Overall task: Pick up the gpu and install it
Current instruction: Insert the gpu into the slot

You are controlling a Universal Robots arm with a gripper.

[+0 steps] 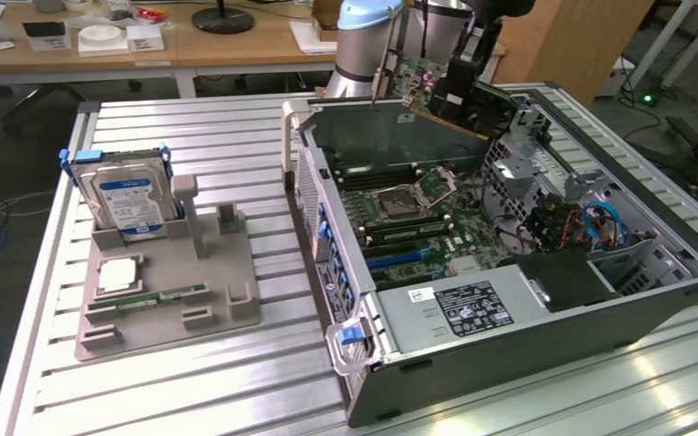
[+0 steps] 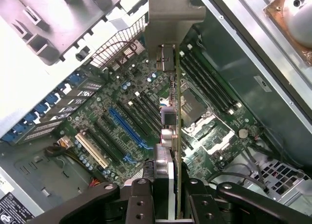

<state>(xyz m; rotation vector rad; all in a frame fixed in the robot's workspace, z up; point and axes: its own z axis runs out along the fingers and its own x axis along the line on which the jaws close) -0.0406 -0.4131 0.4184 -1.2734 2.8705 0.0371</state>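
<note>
One gpu point(image 1: 413, 77), a thin flat green circuit card with a silvery metal end bracket, hangs on edge above the open grey metal computer case point(image 1: 567, 331). The black fingers point(image 2: 141, 204) pinch it from both sides (probably so its lower edge can meet the long blue motherboard slot point(image 2: 127, 129)).

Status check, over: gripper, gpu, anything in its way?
Black gripper shut on thin flat gpu card with silvery end bracket. Card hangs above open grey computer case. Long blue slot inside looks unobstructed.
</note>
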